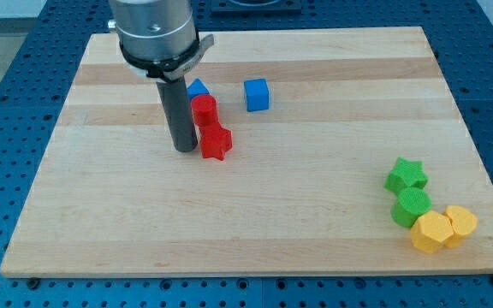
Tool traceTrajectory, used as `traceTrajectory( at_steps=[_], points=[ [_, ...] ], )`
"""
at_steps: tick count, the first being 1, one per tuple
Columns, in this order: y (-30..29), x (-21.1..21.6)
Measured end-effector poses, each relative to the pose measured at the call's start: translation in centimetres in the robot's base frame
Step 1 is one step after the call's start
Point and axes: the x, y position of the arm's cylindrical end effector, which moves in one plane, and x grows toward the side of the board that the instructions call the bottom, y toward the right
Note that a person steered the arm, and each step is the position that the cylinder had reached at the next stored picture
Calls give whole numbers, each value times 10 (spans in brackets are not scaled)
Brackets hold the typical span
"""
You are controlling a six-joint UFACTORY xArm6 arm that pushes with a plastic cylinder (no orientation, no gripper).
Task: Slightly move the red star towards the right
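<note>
The red star [215, 143] lies on the wooden board [255, 205], left of the board's middle. My tip [185, 149] stands just to the star's left, very close to it or touching it. A red cylinder-like block [204, 109] sits directly above the star, touching it. A blue block [198, 88] shows partly behind the rod, above the red cylinder.
A blue cube [257, 94] lies to the upper right of the red blocks. At the lower right sit a green star [406, 175], a green rounded block [412, 206] and two yellow blocks [432, 232] [460, 225], clustered near the board's right edge.
</note>
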Motion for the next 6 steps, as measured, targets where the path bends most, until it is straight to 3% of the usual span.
traceTrajectory(
  at_steps=[2,4,5,6],
  points=[
    [61,-10],
    [58,-11],
    [17,6],
    [38,75]
  ],
)
